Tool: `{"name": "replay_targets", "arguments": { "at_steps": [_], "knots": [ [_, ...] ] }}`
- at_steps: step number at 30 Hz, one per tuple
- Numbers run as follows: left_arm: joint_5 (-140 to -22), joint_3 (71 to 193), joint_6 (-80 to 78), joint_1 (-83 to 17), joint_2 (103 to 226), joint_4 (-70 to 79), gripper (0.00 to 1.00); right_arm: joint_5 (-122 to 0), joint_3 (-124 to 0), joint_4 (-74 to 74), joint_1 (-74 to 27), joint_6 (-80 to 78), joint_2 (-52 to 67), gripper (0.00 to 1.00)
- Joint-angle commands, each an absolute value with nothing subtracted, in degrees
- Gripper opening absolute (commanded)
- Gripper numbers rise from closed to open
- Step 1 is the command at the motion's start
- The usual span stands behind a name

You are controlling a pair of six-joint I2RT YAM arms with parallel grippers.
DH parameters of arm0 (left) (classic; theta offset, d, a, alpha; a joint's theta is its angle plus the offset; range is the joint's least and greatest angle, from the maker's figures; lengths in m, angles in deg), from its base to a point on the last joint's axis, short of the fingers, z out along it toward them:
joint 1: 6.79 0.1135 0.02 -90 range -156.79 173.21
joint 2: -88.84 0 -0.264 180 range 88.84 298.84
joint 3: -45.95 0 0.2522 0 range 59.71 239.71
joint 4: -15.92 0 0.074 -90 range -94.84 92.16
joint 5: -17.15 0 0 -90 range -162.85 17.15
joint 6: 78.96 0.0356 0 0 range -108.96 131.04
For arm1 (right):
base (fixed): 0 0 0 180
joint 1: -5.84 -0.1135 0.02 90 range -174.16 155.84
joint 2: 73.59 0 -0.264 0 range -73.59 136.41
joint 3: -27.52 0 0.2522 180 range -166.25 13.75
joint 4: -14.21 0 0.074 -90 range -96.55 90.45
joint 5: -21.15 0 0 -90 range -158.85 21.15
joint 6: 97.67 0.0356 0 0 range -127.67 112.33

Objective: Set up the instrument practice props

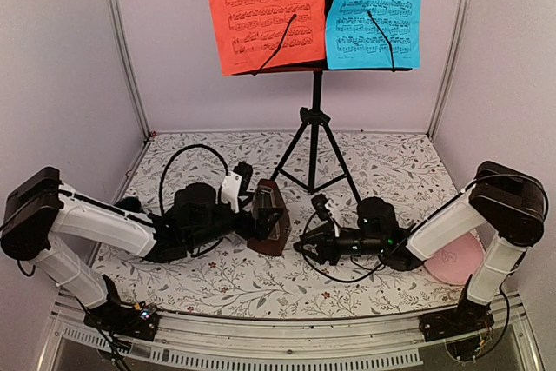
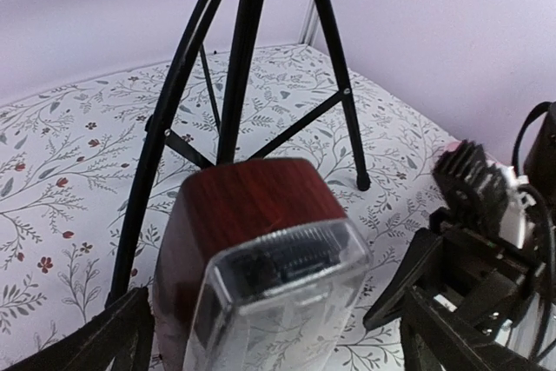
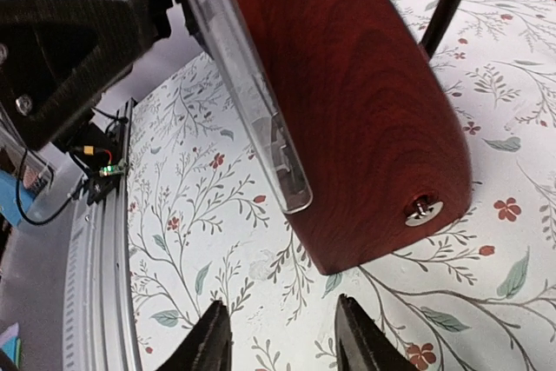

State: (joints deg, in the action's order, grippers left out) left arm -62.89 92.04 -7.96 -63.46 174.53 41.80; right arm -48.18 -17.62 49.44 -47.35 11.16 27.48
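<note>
Wooden metronome (image 1: pixel 268 221) sits ungripped inside the left claw (image 2: pixel 274 323), spread wide; the right claw (image 3: pixel 282 336) gapes narrowly, holding nothing.

Stand (image 1: pixel 315 119): black, upright, tripod spread.
Red sheet (image 1: pixel 261 10): on it, left.
Cyan sheet (image 1: pixel 375 10): right.
Metronome (image 1: pixel 268 225): brown wood, upright before tripod.

My left arm (image 1: pixel 104 225) stretches low toward the middle, left fingers (image 2: pixel 100 343) spread wide; my right arm (image 1: pixel 445 221) reaches low leftward, right fingers (image 3: pixel 211 342) parted.
</note>
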Motion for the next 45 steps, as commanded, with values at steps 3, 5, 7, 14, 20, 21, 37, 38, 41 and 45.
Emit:
{"name": "replay_targets", "arguments": {
  "at_steps": [3, 5, 7, 14, 20, 21, 37, 38, 41, 45],
  "knots": [
    [-48.35, 101.49, -8.91, -66.61, 179.54, 29.68, 0.99, -50.38, -14.64, 52.04, -44.22, 10.47, 21.95, 0.53],
    [-47.08, 103.57, -9.35, -66.82, 181.19, 27.44, 0.99, -51.04, -14.69, 52.04, -43.90, 9.93, 22.00, 0.56],
    [-46.59, 104.75, -10.02, -66.82, 182.43, 26.24, 0.97, -51.90, -15.16, 52.13, -43.46, 9.36, 22.62, 0.57],
    [-49.89, 105.61, -10.94, -66.75, 183.77, 25.93, 0.72, -52.83, -16.06, 57.38, -42.81, 9.79, 27.70, 0.56],
    [-51.22, 103.21, -10.22, -66.78, 181.48, 26.34, 0.48, -50.42, -17.26, 59.61, -42.79, 10.36, 32.15, 0.56],
    [-51.46, 102.73, -9.55, -66.82, 181.02, 26.50, 0.46, -50.25, -17.27, 59.89, -42.83, 10.28, 32.48, 0.56],
    [-56.17, 115.12, 0.64, -66.71, 174.04, 5.20, 0.03, -53.72, -12.20, 65.14, -44.60, 3.45, 28.96, 0.56],
    [-56.76, 117.39, 0.71, -66.75, 174.18, 2.13, 0.02, -54.94, -11.72, 65.22, -45.02, 2.49, 28.08, 0.56],
    [-57.83, 119.00, 2.21, -67.56, 172.17, -1.45, 0.01, -57.96, -10.48, 65.06, -46.09, -1.63, 25.33, 0.56],
    [-54.38, 111.01, 9.80, -69.53, 163.58, 10.95, 0.00, -58.33, -10.40, 64.35, -46.44, -4.89, 22.65, 0.55]
  ]
}}
